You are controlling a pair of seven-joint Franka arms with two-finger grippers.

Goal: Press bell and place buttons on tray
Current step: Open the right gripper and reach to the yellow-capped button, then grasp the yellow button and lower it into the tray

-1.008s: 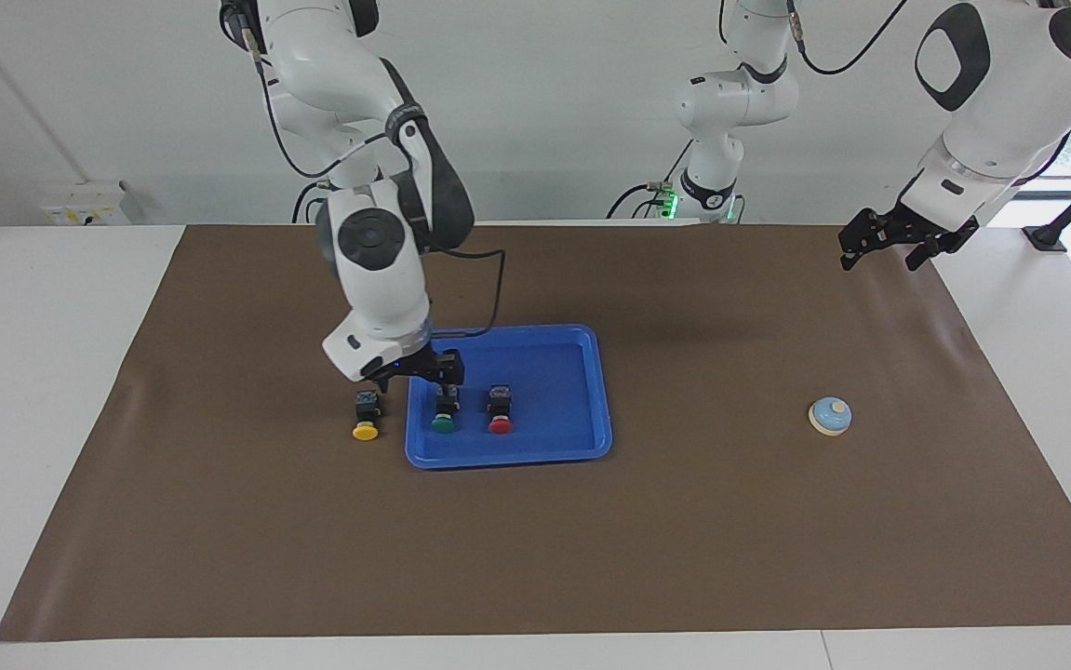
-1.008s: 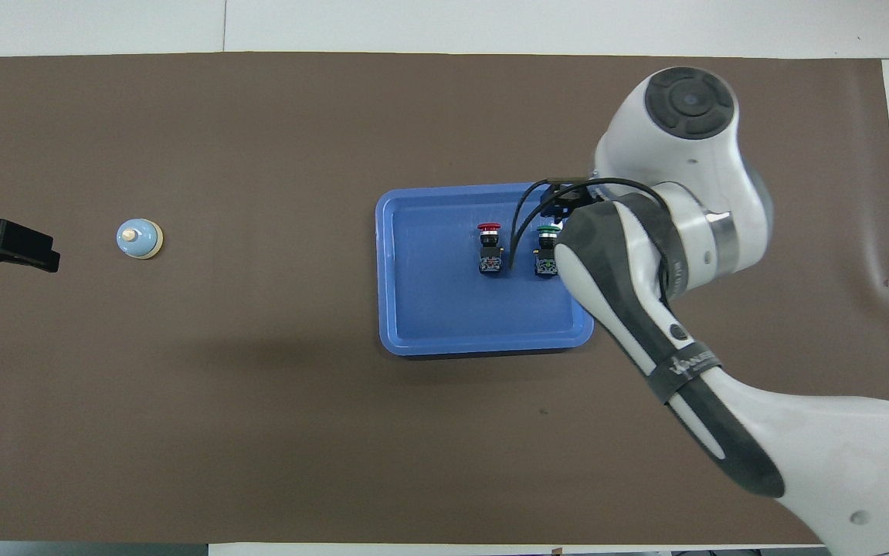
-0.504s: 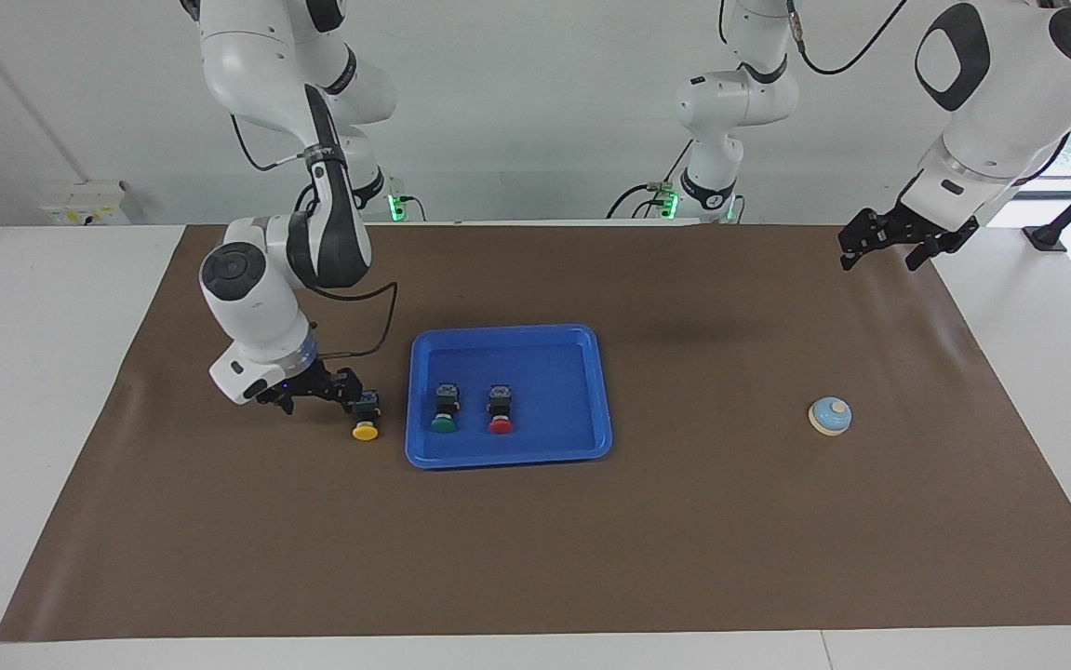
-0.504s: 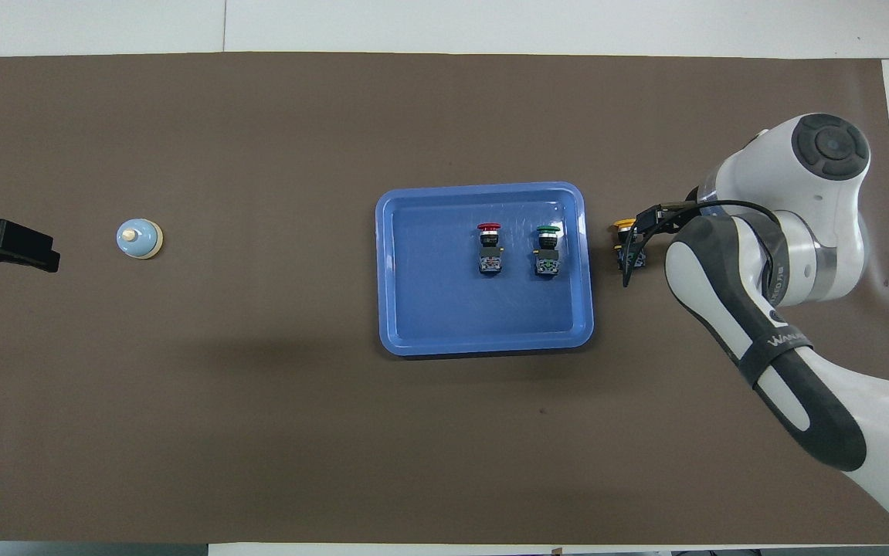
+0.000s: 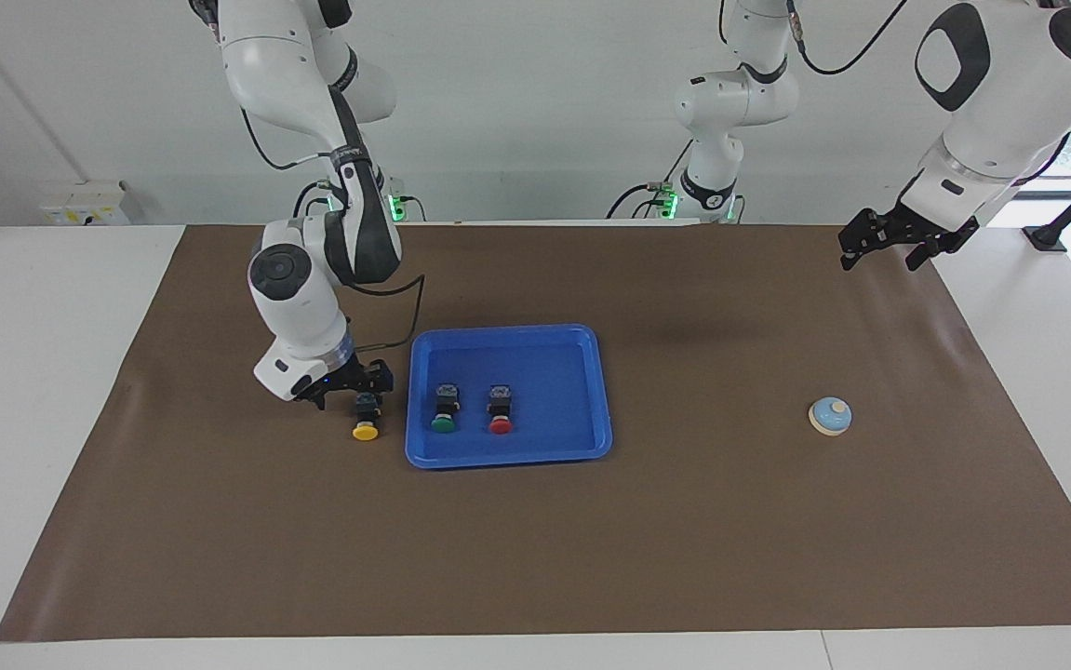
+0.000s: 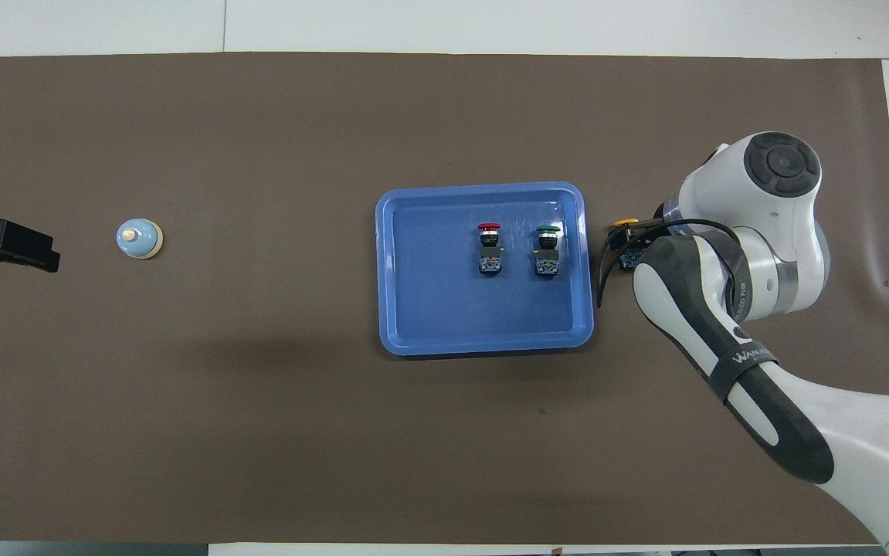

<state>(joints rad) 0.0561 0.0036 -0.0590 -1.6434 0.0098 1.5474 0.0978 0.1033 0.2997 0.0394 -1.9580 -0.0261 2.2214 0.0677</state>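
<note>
Shifted over the yellow button, right end effector grip unclear; two buttons on one tray.

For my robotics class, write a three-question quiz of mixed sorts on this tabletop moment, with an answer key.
1. True or false: all three buttons lie in the blue tray.
2. Which gripper is at the yellow button? A) the right gripper B) the left gripper
3. Fill in: the bell stands on the brown mat toward the ____ arm's end of the table.

Key
1. False: the green button and red button lie in it; the yellow one is on the mat beside it.
2. A
3. left
</note>
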